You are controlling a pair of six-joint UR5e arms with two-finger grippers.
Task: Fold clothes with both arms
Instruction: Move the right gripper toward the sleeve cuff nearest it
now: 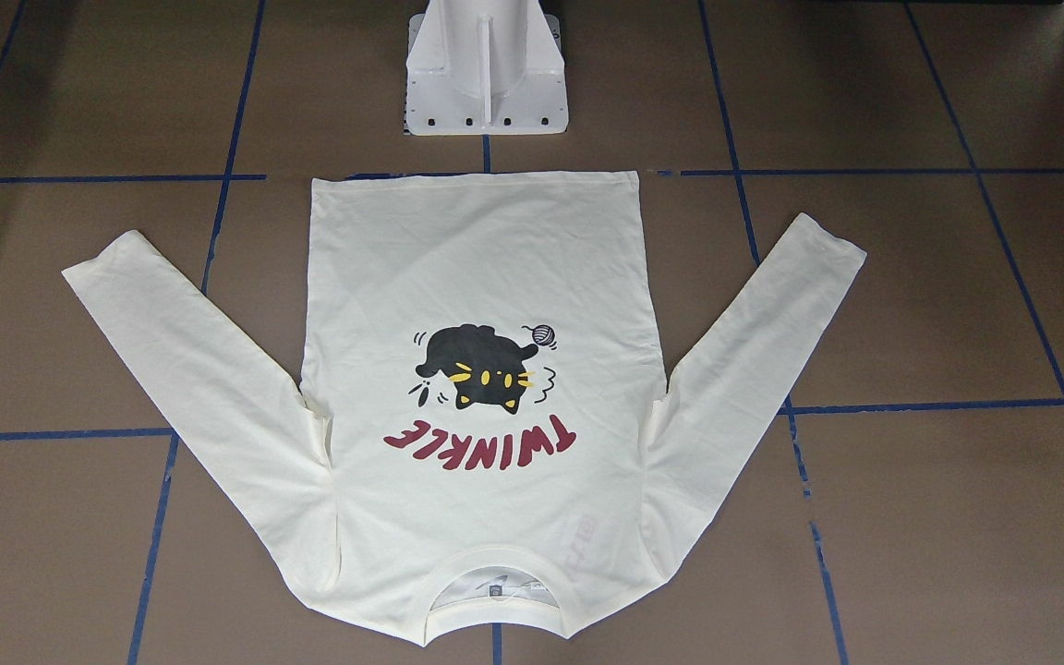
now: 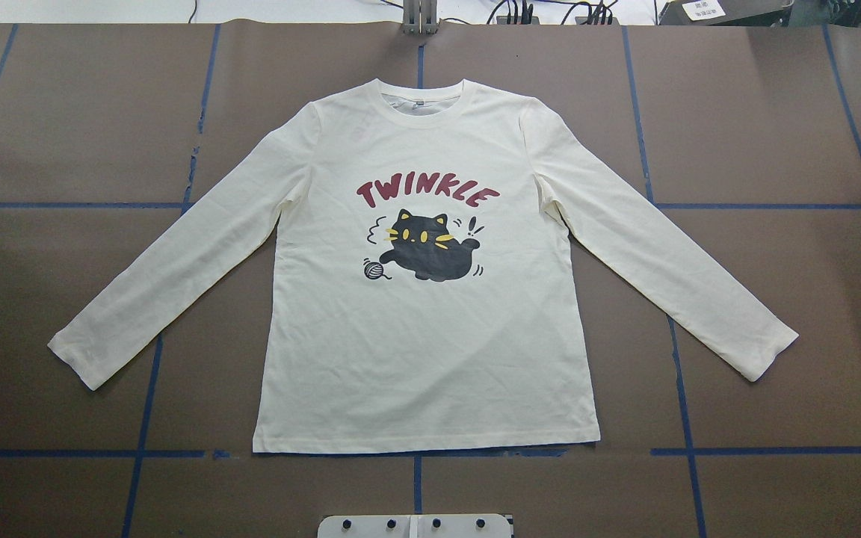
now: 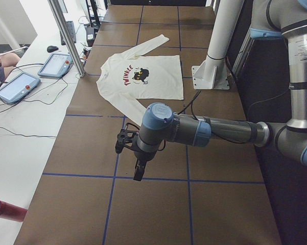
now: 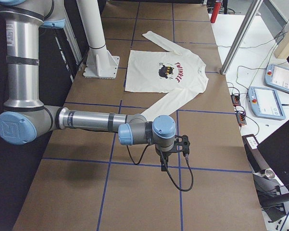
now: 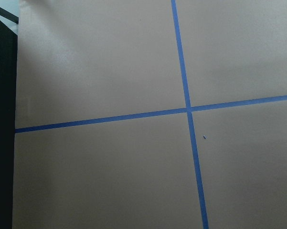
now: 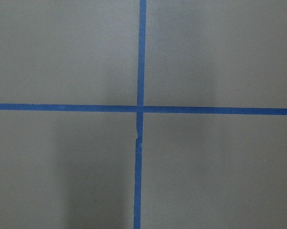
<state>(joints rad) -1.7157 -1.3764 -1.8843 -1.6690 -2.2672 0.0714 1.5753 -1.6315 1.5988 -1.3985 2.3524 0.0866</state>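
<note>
Nothing's folded yet: the cream-white long-sleeved cat-print cotton shirt (image 2: 430, 359) lies flat on the brown table (image 2: 64, 112), silver-grey left arm (image 3: 230, 131) and right arm (image 4: 91, 120) well clear, jaws apart or together I can't tell, so guessing the sleeves (image 2: 176, 276) come next.

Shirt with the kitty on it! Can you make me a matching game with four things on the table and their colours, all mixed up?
Things:
1. shirt
2. cat
3. TWINKLE word
4. tape lines

Colours:
A. blue
B. black
C. cream-white
D. dark red

Right pairs: 1-C, 2-B, 3-D, 4-A.
</note>
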